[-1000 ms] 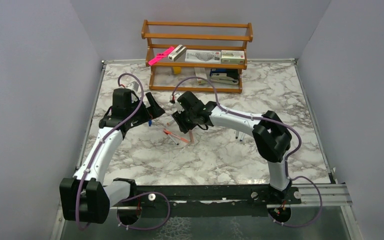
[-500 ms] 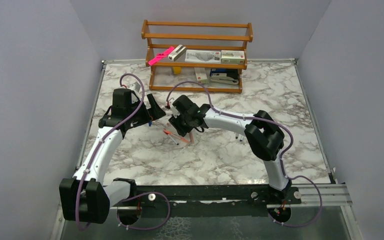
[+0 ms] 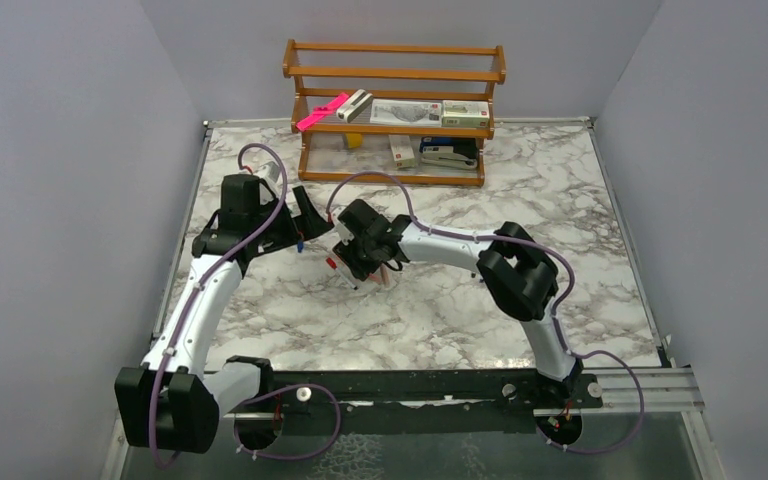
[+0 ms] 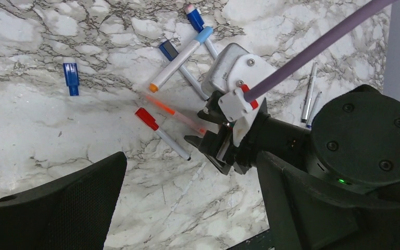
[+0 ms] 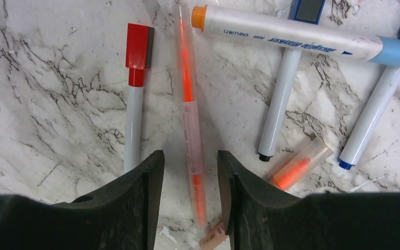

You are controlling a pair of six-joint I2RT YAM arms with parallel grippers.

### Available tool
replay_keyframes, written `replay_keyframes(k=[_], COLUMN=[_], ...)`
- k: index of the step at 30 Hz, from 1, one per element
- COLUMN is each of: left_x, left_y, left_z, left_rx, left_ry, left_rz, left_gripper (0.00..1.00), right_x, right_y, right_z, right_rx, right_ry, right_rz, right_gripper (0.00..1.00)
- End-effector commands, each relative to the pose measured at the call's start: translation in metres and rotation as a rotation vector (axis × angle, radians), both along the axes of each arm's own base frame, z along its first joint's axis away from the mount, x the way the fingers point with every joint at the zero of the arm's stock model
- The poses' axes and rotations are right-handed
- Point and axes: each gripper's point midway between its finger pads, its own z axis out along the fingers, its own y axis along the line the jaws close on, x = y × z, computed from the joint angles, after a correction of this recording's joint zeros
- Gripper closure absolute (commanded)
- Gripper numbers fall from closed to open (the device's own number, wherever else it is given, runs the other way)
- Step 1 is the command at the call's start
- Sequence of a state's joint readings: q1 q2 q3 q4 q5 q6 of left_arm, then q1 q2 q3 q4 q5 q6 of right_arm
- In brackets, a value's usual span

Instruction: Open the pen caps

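Your right gripper (image 5: 190,156) stands fingers apart astride the orange pen (image 5: 186,78), lined up to pinch it; red cap (image 5: 139,47) at eleven o'clock. Left gripper (image 4: 192,208) hangs spread wide, empty.

White-grey marble table (image 3: 440,310), wooden rack (image 3: 393,75) parked at the far edge. Loose mid-table: red-capped pen (image 5: 134,104), clear orange pen (image 5: 190,114) just beside it, fat white marker (image 5: 291,34), second clear orange pen (image 5: 299,169), two white-barrelled pens (image 5: 280,99). Lone blue cap (image 4: 71,78) off by itself, two thin pens (image 4: 308,99) well apart.
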State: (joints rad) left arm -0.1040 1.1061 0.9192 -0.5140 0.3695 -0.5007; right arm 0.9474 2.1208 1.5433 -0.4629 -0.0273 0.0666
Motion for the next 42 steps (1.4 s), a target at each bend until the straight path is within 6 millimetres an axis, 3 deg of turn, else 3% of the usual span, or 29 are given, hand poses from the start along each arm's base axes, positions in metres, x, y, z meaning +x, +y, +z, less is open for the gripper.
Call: replay_keyframes(k=[1, 3, 6, 9, 14, 20, 26, 30, 36, 42], left_x=[-0.007, -0.008, -0.01, -0.011, -0.012, -0.013, -0.018, -0.027, -0.032, -0.036], left_y=[0.0, 0.0, 0.001, 0.001, 0.0, -0.009, -0.022, -0.028, -0.041, -0.058], left_z=[0.016, 0.018, 0.02, 0.024, 0.036, 0.074, 0.1, 0.118, 0.136, 0.147], left_rx=[-0.015, -0.018, -0.014, -0.015, -0.029, -0.074, -0.144, -0.199, -0.292, -0.435], left_ry=[-0.041, -0.041, -0.038, -0.041, -0.059, -0.146, -0.173, -0.224, -0.26, -0.27], left_rz=[-0.008, -0.003, 0.002, 0.005, 0.002, -0.037, -0.103, -0.119, -0.17, -0.239], left_gripper=[0.01, 0.01, 0.01, 0.01, 0.01, 0.01, 0.01, 0.01, 0.01, 0.01], right_x=[0.005, 0.007, 0.009, 0.004, -0.001, -0.016, -0.059, -0.09, -0.126, -0.142], right_y=[0.006, 0.004, -0.002, -0.006, -0.005, -0.005, -0.022, -0.042, -0.066, -0.071], right_z=[-0.011, -0.016, -0.02, -0.012, 0.03, 0.111, 0.205, 0.243, 0.268, 0.283], right_rx=[-0.023, -0.041, -0.075, -0.06, 0.026, 0.204, 0.433, 0.584, 0.688, 0.774], right_ry=[-0.012, -0.014, -0.017, -0.013, -0.033, -0.039, -0.013, -0.022, -0.001, 0.013], right_rz=[-0.004, -0.01, -0.037, -0.042, -0.047, -0.057, 0.01, 0.077, 0.127, 0.156], right_gripper=[0.59, 0.63, 0.8, 0.99, 0.99, 0.99, 0.99, 0.99, 0.99, 0.99])
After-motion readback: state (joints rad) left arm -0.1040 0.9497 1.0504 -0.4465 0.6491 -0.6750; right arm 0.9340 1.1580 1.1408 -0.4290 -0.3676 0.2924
